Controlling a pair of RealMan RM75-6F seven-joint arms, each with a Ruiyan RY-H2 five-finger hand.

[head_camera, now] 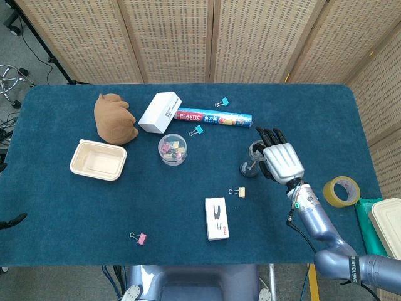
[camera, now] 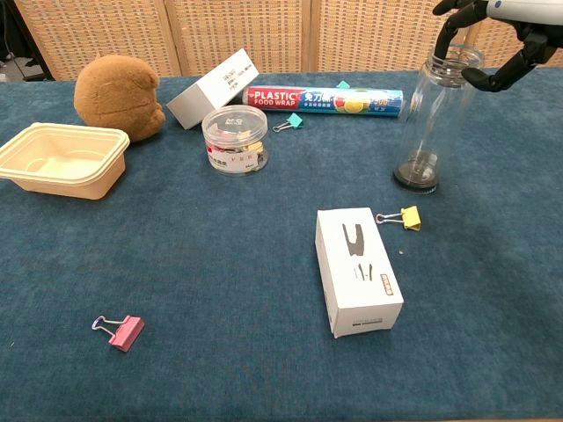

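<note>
Right hand (head_camera: 283,162) arches over the clear bottle (camera: 433,119), apparently not gripping.

A bench (head_camera: 75,219) covered in dark blue-green carpet-like cloth fills most of the head view, its corners rounded. Behind it stands a folding screen (head_camera: 175,37) of pale woven cane panels set in light wooden frames, running across the whole back and angling in along the right side (head_camera: 382,81). The chest view shows the same screen (camera: 246,31) just beyond the far edge of the bench. At the upper left lies grey floor (head_camera: 25,63) with black cables (head_camera: 37,53) trailing over it and the chrome base of a chair (head_camera: 9,78). The light is even and soft, with faint shadows.
</note>
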